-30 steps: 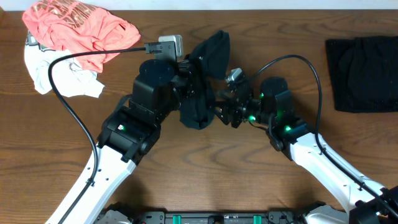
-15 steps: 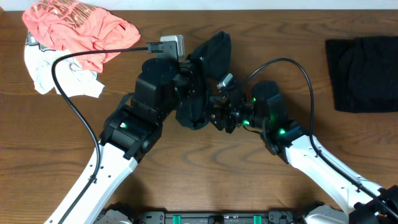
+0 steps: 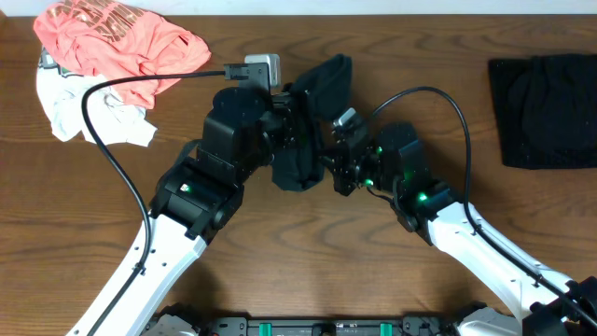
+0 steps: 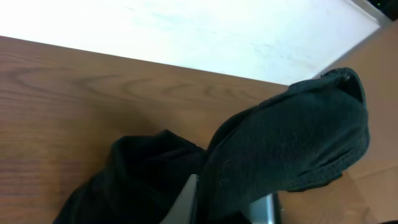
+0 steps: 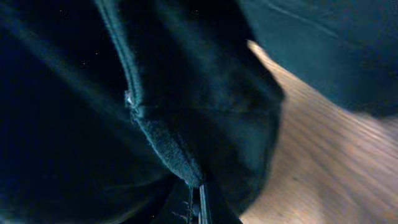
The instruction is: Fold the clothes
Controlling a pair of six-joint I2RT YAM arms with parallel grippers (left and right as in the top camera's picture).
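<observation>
A plain black garment (image 3: 322, 86) hangs bunched above the middle of the table, held between both arms. My left gripper (image 3: 295, 140) is shut on it; in the left wrist view the black cloth (image 4: 292, 143) fills the gap between the pale fingers (image 4: 186, 199) and drapes over them. My right gripper (image 3: 330, 166) has come in from the right and is shut on a thick hem of the same garment (image 5: 205, 93), with its jaws pressed together at the bottom of that view (image 5: 199, 202). Most of both grippers' fingers is hidden by the fabric.
A folded stack of black garments (image 3: 546, 107) lies at the right edge of the table. A coral-pink printed shirt (image 3: 117, 37) lies on a white garment (image 3: 84, 117) at the back left. A black cable (image 3: 121, 177) loops over the left arm.
My right gripper closed on the hem of the hanging garment. The left gripper stayed shut on the cloth, and the bundle shifted slightly right and back.
</observation>
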